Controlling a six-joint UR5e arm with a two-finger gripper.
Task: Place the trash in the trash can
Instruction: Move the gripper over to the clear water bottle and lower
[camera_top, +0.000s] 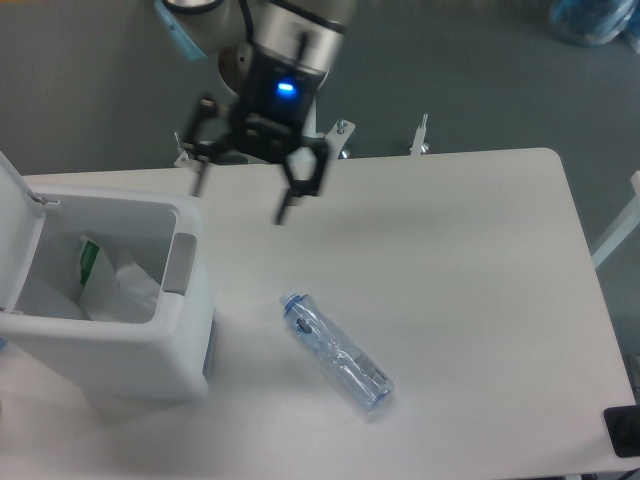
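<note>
Hovering claw (242, 203) spread, empty, above table (450, 260); bottle (337, 351) label unreadable; trash can (110, 340) lid up.

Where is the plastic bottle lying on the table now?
The plastic bottle lies on its side near the table's front middle, right of the white trash can and below the open hand.

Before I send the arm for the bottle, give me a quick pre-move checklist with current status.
1. Pincer open and empty: ok, fingers spread, nothing held.
2. Plastic bottle reachable: ok, lying on its side on the table, nothing around it.
3. Trash can lid up: ok, opening exposed.
4. Room left in the can: ok, crumpled white trash sits low inside.
5. Path from pincer to bottle: ok, bare tabletop between them.
6. Bottle cap on, contents: cannot tell.
</note>
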